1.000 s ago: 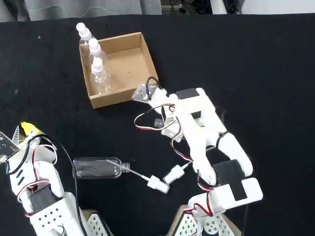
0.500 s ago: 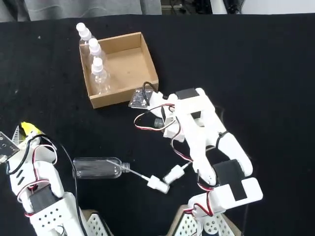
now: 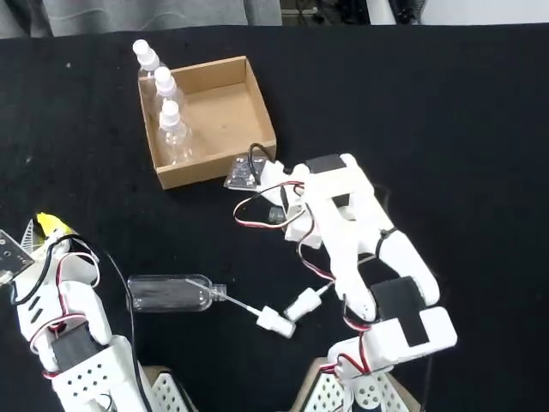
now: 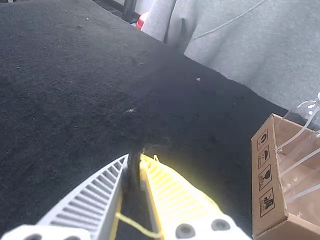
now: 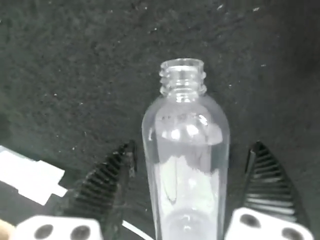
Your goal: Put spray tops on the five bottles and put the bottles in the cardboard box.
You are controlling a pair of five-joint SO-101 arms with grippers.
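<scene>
Three spray-topped clear plastic bottles stand inside the open brown cardboard box; a fourth bottle lies sideways nearby (white spray top off, near its mouth).

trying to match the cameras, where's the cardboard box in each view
high view: cardboard box upper left of the table, open top up.
left wrist view: at the right edge, one printed wall showing.
right wrist view: faces an uncapped bottle between the right gripper's open jaws.
shared landmark: capped bottles inside the box.

Perhaps five bottles, one box
</scene>
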